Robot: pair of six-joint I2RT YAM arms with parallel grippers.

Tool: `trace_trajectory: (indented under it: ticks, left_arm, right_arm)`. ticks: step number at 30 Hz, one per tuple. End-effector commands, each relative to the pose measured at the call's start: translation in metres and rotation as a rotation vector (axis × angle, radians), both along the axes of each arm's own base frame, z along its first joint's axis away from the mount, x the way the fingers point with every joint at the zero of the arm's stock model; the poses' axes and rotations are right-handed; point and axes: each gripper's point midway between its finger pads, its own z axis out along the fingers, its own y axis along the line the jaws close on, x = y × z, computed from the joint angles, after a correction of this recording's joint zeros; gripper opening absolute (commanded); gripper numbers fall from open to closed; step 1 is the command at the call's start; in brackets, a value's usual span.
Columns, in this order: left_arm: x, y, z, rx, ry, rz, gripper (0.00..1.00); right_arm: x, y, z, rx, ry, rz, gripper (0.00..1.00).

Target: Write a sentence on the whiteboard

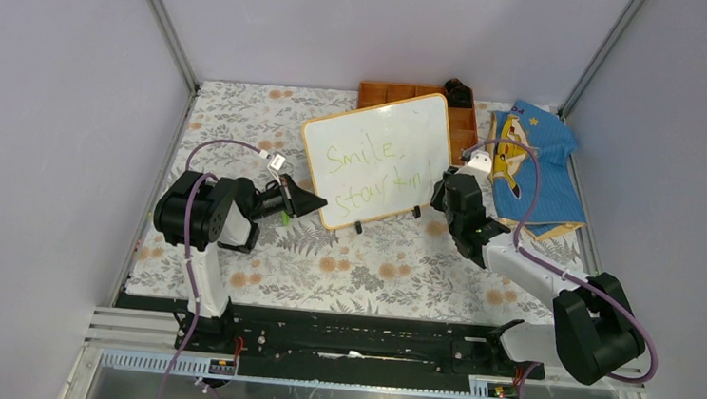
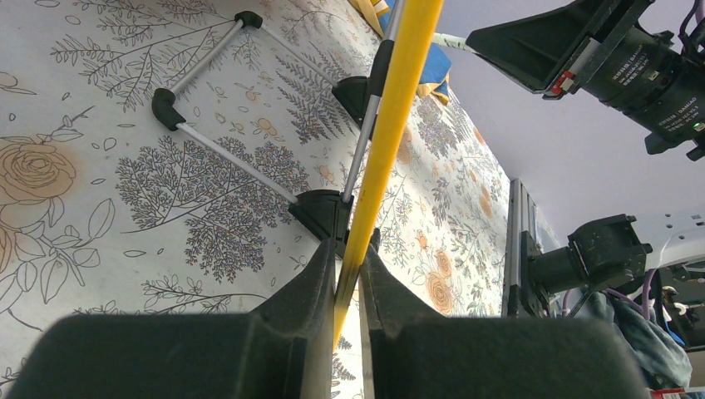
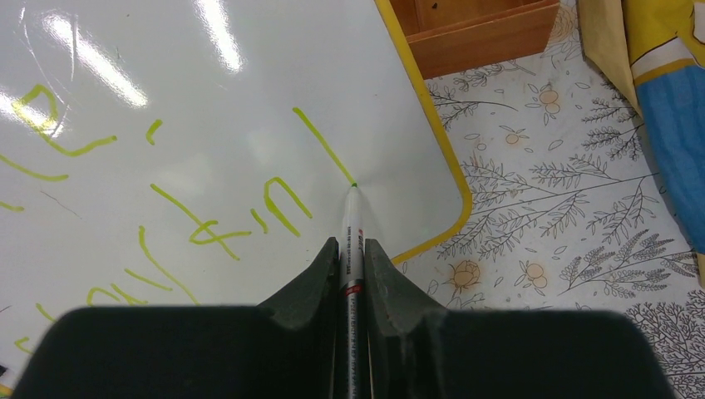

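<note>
The whiteboard (image 1: 403,127) stands tilted on black feet on the floral tablecloth, its frame showing yellow (image 2: 391,125) in the left wrist view. The sentence (image 1: 371,168) runs in yellow-green strokes over two lines, reading "Smile" and "stay kin" plus a last slanted stroke (image 3: 324,145). My left gripper (image 1: 314,203) is shut on the board's lower left edge (image 2: 349,266). My right gripper (image 1: 443,189) is shut on a white marker (image 3: 352,224) at the board's right side. The marker's tip touches the board at the lower end of that last stroke.
An orange compartment tray (image 1: 405,96) sits behind the board, with a black object (image 1: 458,91) at its right end. A blue and yellow cloth (image 1: 529,166) lies to the right. Grey walls enclose the table on three sides.
</note>
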Motion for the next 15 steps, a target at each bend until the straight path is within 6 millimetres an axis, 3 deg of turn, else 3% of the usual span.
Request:
trace_trajectory:
  ticks: [1,15]
  left_arm:
    - [0.002,0.004,-0.023,0.027,0.106,0.04,0.0]
    - [0.002,0.004,-0.022,0.029,0.104,0.038,0.0]
  right_arm:
    - [0.003,-0.002,0.013,0.032,-0.037,-0.016,0.0]
    - [0.016,0.006,0.032,0.037,-0.07,-0.004,0.0]
